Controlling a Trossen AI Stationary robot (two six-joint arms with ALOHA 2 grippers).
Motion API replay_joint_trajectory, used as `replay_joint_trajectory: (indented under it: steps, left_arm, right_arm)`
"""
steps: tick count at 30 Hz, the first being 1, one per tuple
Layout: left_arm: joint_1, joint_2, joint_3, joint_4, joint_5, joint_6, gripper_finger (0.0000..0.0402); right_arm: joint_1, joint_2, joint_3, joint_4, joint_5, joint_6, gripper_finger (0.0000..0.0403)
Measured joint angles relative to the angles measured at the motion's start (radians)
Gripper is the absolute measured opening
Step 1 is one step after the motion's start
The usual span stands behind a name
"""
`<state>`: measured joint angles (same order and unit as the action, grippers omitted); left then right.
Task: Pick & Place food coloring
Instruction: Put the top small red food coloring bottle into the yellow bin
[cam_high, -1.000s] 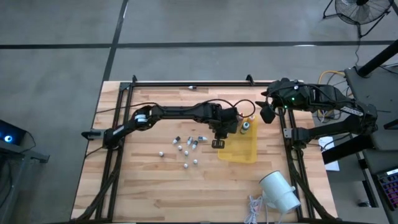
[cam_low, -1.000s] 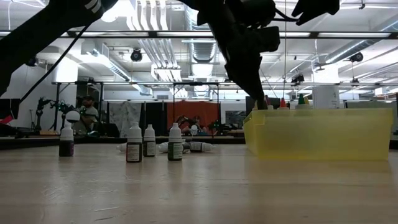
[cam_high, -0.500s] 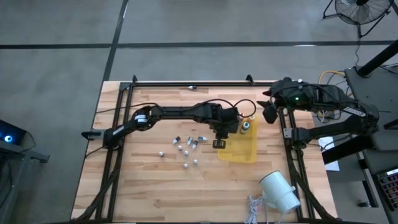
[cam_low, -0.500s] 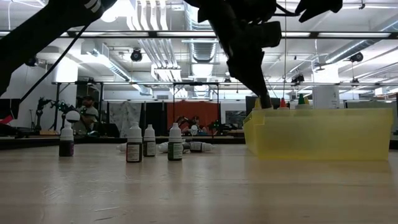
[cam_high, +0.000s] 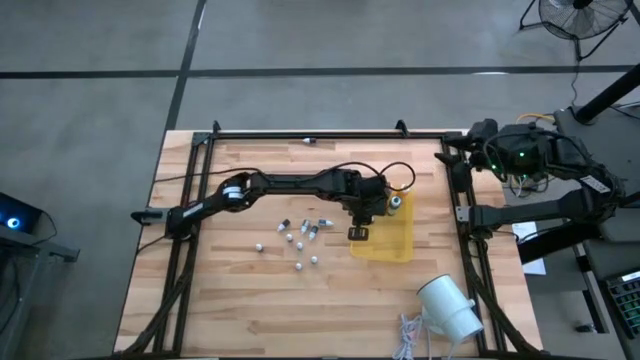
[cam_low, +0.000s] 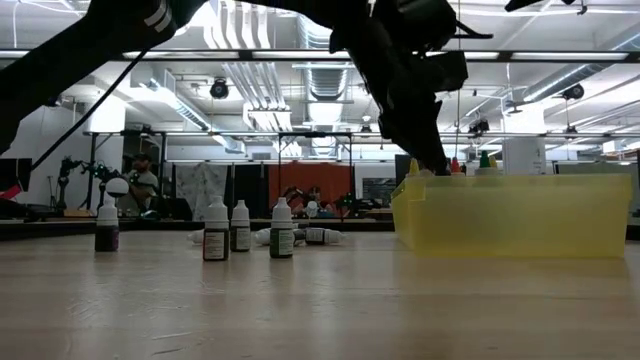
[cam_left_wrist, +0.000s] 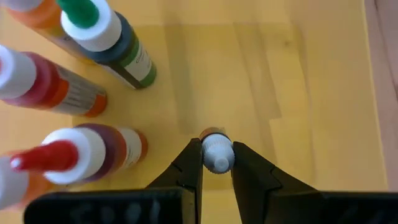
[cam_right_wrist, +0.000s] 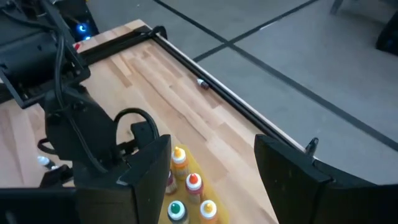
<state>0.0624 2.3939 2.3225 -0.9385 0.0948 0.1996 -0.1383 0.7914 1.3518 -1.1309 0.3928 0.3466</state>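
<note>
I have the left tool clamped on a small white-capped vial, hanging over the floor of the yellow tray near its left wall. Five upright bottles with green, orange and red tops crowd the tray's far end. Loose vials sit scattered on the worktop left of the tray. My right tool waits, fingers spread and empty, above the worktop's far right corner

Even overhead light on wooden table; low view backlit by bright ceiling lamps, arms silhouetted; left wrist foreground blurred.
</note>
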Motion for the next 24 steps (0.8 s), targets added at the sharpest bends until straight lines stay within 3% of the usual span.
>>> replay_joint_trajectory:
  steps: [24]
  left_arm:
    - [0.001, 0.031, -0.023, -0.001, 0.021, -0.044, 0.0039]
  right_arm:
    - [0.000, -0.005, -0.024, -0.043, 0.003, -0.010, 0.0221]
